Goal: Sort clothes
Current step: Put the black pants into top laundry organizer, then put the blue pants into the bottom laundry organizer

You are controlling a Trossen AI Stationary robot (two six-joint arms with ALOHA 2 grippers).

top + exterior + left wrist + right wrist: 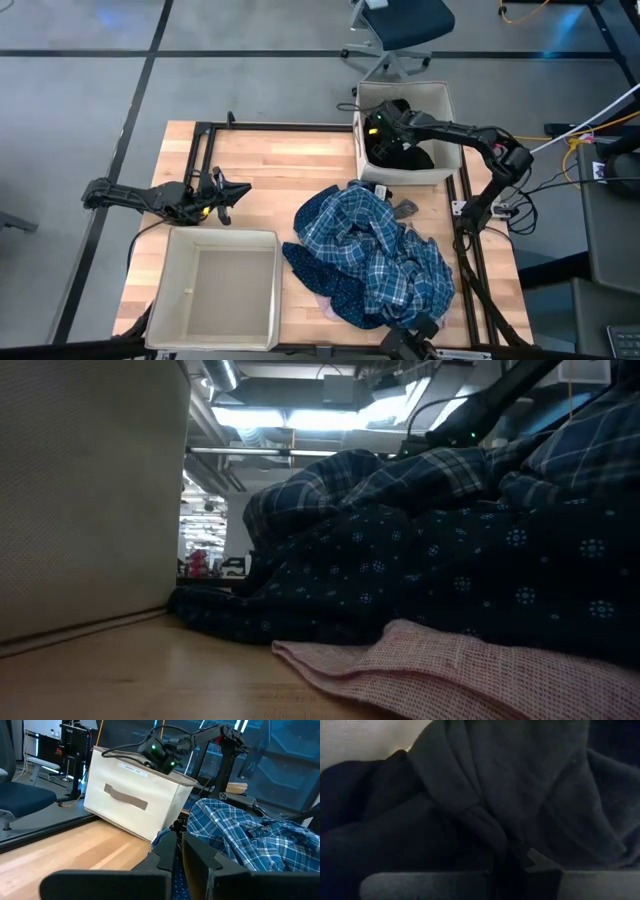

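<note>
Wood table (pixel 260 165); clothes (pixel 375 255), boxes (pixel 215 300)

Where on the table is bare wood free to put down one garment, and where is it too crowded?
Free: the wood between the left gripper and the clothes pile, bordered behind by the black frame rail and in front by the near box. Crowded: the right half, under the pile.

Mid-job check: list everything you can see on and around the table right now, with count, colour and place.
Blue plaid shirt: one, on top of the pile, table's right half.
Navy white-dotted garment: one, under the plaid.
Pale pink garment: one, at the pile's near edge.
Black garment: one, in the far box.
Fabric boxes: two, beige; far-right, near-left, the latter holding nothing visible.
Office chair: one, dark blue, beyond the table.
Left hand: shut, over the table's left.
Right hand: in the far box.
</note>
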